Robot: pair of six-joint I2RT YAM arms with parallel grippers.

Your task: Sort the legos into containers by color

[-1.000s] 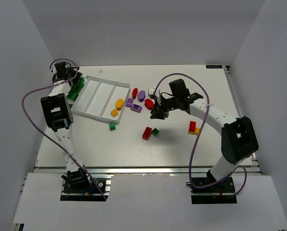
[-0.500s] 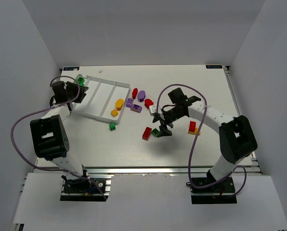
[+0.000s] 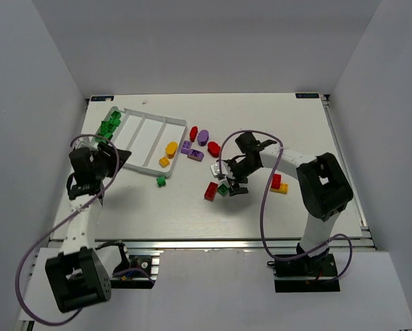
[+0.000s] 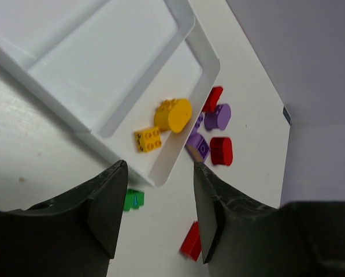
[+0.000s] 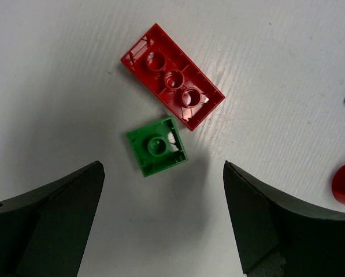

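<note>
The white tray [image 3: 145, 123] lies at the left rear, with green legos [image 3: 109, 125] in its leftmost compartment and two yellow legos [image 3: 171, 148] [image 4: 172, 114] in its rightmost. My left gripper [image 3: 117, 155] [image 4: 159, 167] stands open and empty at the tray's near edge. Over a small green brick [image 3: 223, 188] [image 5: 156, 145], which lies underside up beside a red brick [image 3: 210, 191] [image 5: 172, 76], hovers my right gripper [image 3: 228, 183] [image 5: 162, 173], open. Its jaws straddle the green brick without touching it.
Another green brick [image 3: 161, 181] [image 4: 133, 199] lies just off the tray's near right corner. Purple bricks [image 3: 196, 155] and red bricks [image 3: 214, 147] are scattered right of the tray. A red and yellow pair [image 3: 277, 183] sits further right.
My left arm has drawn back from the tray's far left compartment toward the near side, its jaws widening. My right gripper has opened wide and moved down over the green brick.
</note>
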